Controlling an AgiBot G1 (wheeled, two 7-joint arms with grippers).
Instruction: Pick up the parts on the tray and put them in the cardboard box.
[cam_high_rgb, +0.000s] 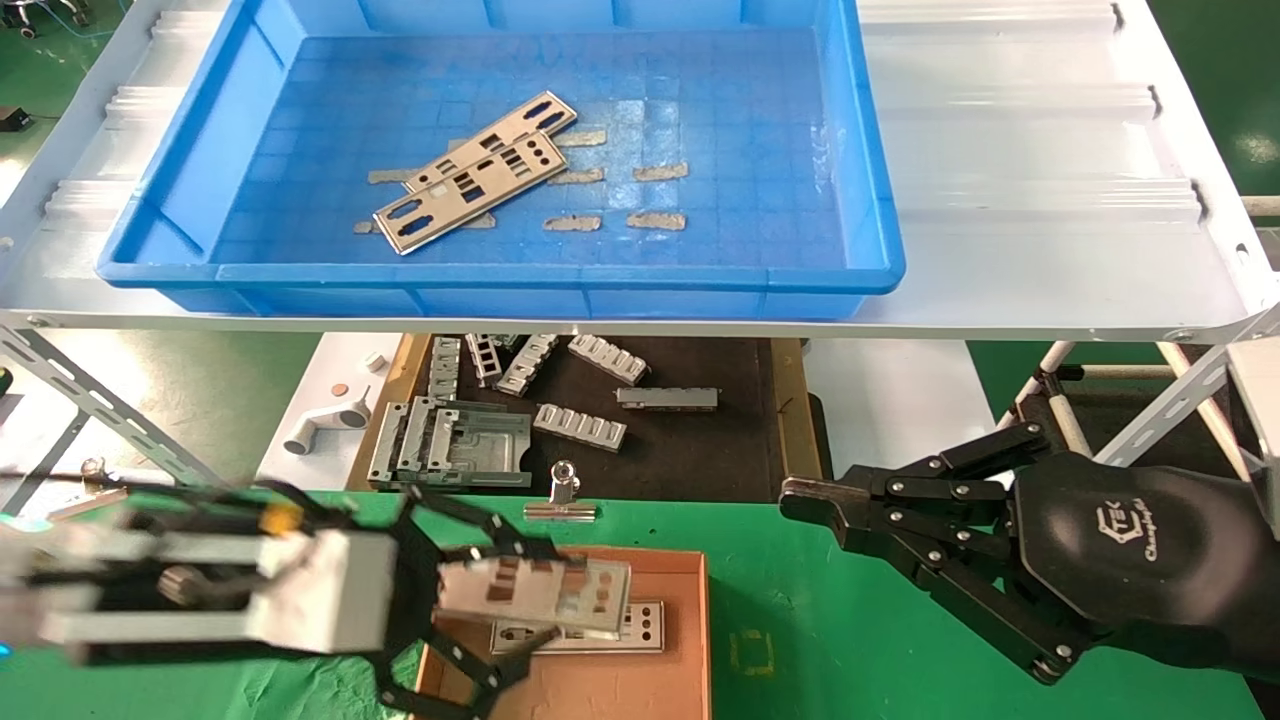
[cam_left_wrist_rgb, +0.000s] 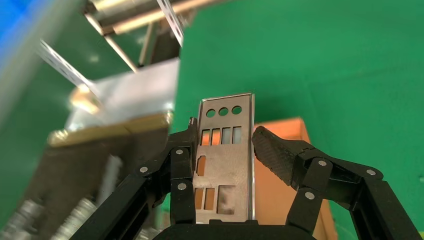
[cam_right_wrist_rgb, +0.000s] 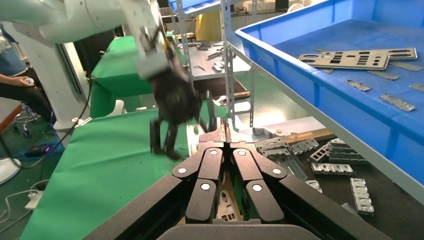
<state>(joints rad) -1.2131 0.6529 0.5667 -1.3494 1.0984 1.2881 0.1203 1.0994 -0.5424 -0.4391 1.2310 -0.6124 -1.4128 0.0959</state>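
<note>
Bright even light, left gripper (cam_high_rgb: 480, 610) motion-blurred

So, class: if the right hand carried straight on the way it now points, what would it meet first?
Probably the binder clip at the green table's edge; the shut right hand points leftward toward it, though depth is unclear.

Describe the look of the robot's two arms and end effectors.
The left end effector has black linkage fingers with silver rivets and textured pads, on a boxy white and grey wrist housing with a yellow spot. The right end effector has the same black riveted linkages on a rounded glossy black housing with a pale printed logo.
</note>
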